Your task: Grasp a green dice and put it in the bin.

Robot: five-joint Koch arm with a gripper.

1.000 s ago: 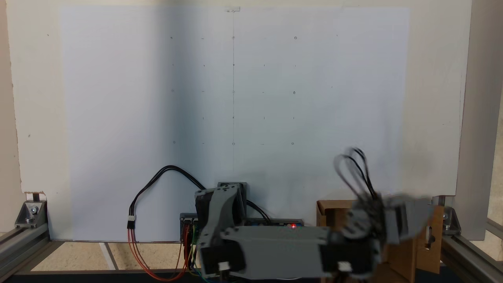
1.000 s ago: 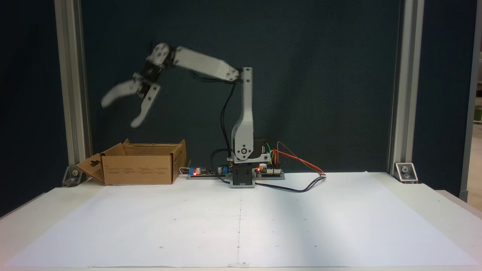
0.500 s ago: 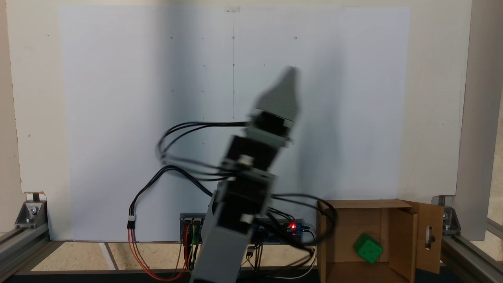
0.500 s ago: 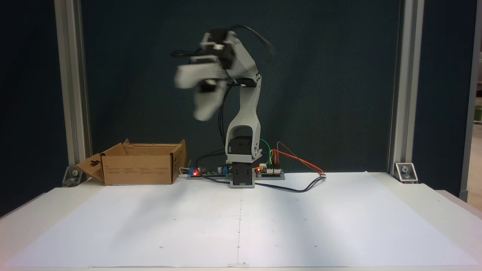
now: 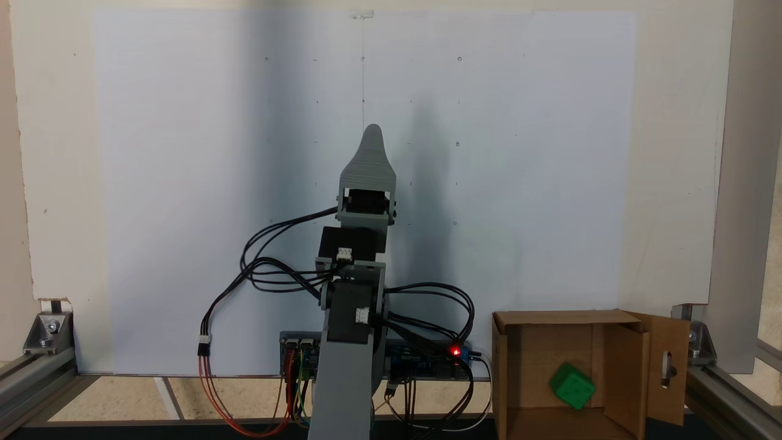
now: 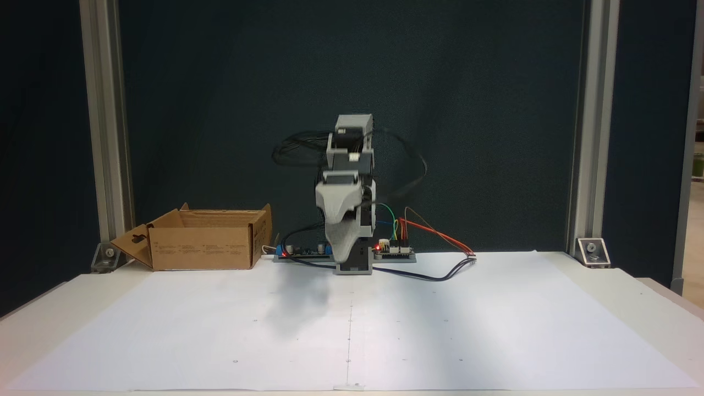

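Looks like the job is pretty much done here. Nearest the camera in a fixed view, the green dice (image 5: 572, 386) is sitting on the floor of the cardboard box (image 5: 503, 373), toward the side with the slotted flap (image 5: 668, 366), lying flat but turned at an angle to the box walls. So grab and drop both look finished to me, and all that's left is probably the arm parking itself.

The dice is a bright green cube with rounded corners, and the face turned toward the camera has small dents in the same green. I can't count them.

Further out, the gripper (image 5: 372, 131) points away over the white paper sheet (image 5: 183, 153), well apart from the box. From the other side the gripper (image 6: 340, 254) hangs down in front of the base, just above the sheet. Only one tip shows in both fixed views, so I can't tell how far open it is. Nothing green on it.
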